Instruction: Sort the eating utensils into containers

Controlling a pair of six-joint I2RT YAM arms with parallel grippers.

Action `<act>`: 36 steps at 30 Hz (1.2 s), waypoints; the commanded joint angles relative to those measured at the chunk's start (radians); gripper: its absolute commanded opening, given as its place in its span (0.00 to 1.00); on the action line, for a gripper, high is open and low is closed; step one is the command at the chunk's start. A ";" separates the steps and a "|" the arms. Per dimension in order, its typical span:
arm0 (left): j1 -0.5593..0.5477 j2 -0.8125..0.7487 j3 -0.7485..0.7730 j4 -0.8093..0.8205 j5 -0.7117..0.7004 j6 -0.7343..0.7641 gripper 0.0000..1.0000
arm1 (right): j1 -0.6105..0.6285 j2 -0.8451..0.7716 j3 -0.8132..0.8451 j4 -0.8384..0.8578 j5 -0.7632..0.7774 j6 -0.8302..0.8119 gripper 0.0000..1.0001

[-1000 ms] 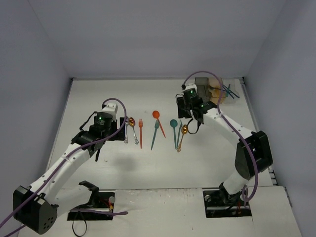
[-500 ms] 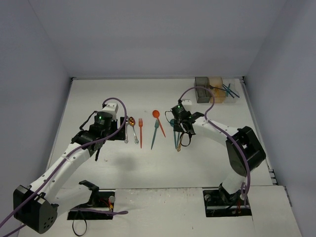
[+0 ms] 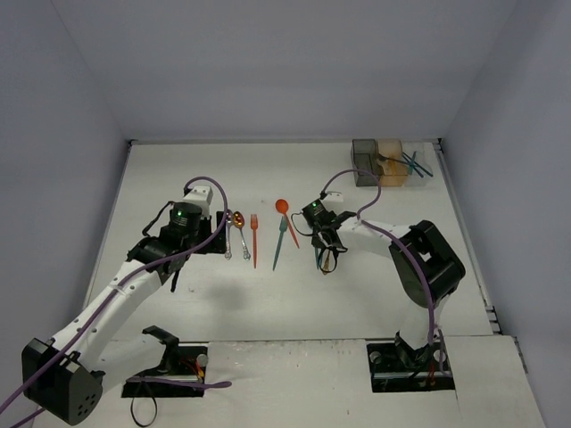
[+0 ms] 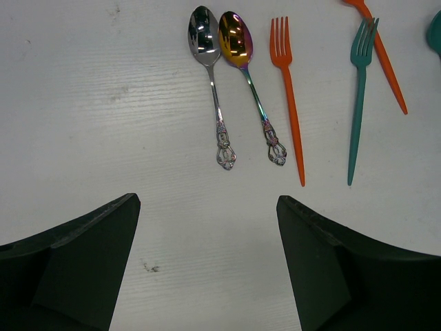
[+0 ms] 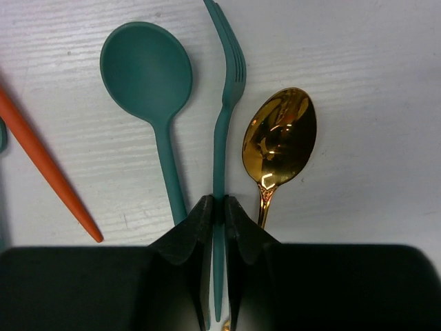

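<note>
My right gripper (image 5: 219,201) is shut on the handle of a teal fork (image 5: 231,62) that lies on the table, between a teal spoon (image 5: 146,69) and a gold spoon (image 5: 279,138). In the top view this gripper (image 3: 319,235) sits low over those utensils. My left gripper (image 4: 207,207) is open and empty, just short of a silver spoon (image 4: 207,48), an iridescent gold spoon (image 4: 238,41), an orange fork (image 4: 286,83) and another teal fork (image 4: 358,89). The three bins stand at the back right: dark grey (image 3: 365,161), orange-tan (image 3: 390,161), clear (image 3: 415,171).
An orange spoon (image 3: 284,212) lies between the two groups of utensils. Blue-teal chopsticks (image 3: 413,163) stick out of the clear bin. The table's right edge (image 3: 464,232) and the walls are close to the bins.
My right arm has come down to the row of utensils and shut on the teal fork's handle. The left arm has hardly moved.
</note>
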 commanded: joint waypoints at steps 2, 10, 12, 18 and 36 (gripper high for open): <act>-0.005 -0.024 0.012 0.034 -0.009 -0.001 0.78 | 0.012 -0.008 -0.012 0.009 0.070 0.021 0.00; -0.006 -0.029 0.013 0.032 -0.013 0.003 0.78 | -0.001 -0.151 0.106 -0.027 0.131 -0.258 0.00; -0.006 -0.031 0.012 0.033 -0.016 0.005 0.78 | -0.059 -0.188 0.147 -0.048 0.124 -0.330 0.00; -0.006 -0.032 0.015 0.029 -0.022 0.006 0.78 | -0.282 -0.178 0.298 -0.058 0.007 -0.600 0.00; -0.015 -0.005 0.013 0.023 -0.036 0.015 0.78 | -0.635 0.321 0.848 -0.098 -0.282 -0.881 0.00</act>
